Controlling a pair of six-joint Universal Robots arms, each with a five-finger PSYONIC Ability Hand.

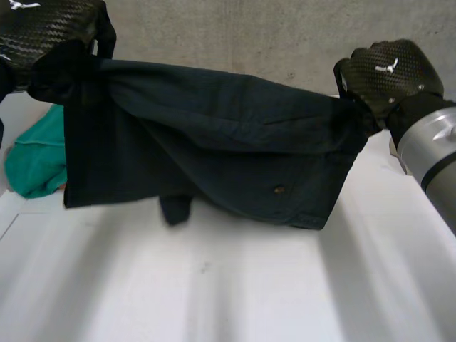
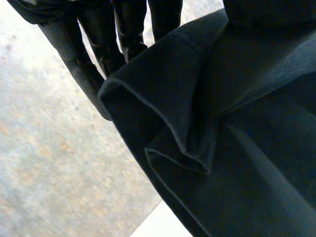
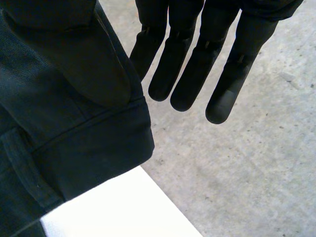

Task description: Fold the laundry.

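A dark garment (image 1: 214, 149) hangs stretched between my two hands above the white table (image 1: 249, 285), its lower edge near the tabletop. My left hand (image 1: 50, 28) grips its upper left corner, which is bunched under the hand. My right hand (image 1: 392, 68) grips the upper right corner. In the left wrist view the fingers (image 2: 94, 49) reach out straight beside a folded hem of the garment (image 2: 222, 148). Straight fingers (image 3: 197, 74) also show in the right wrist view, where the thumb (image 3: 84, 59) presses the garment's seamed edge (image 3: 59, 138).
A teal cloth (image 1: 39, 160) lies crumpled on the table at the far left, partly behind the garment. A grey concrete floor shows beyond the table. Bare white tabletop spreads in front of the garment.
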